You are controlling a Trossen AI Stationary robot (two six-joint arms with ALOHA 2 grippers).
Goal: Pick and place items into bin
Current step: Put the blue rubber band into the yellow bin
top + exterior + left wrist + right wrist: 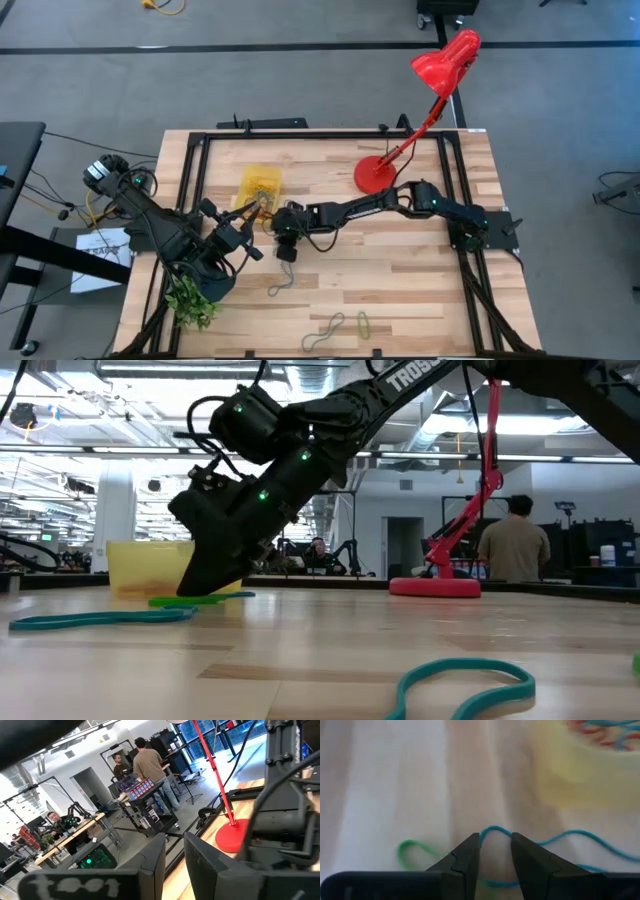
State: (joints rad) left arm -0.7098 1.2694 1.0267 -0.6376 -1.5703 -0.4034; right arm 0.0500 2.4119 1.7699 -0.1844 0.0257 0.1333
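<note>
Beside the translucent yellow plastic bin (590, 775), a thin blue floppy loop (492, 832) lies between our right gripper's (495, 851) parted fingers; we judge it should descend squarely before closing, left gripper (174, 851) parted, idle nearby.

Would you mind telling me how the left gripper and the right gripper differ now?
The right gripper points down at the table beside the bin; the left gripper looks level toward the lamp. The right gripper straddles a teal band; the left gripper holds nothing. Both stand open.
</note>
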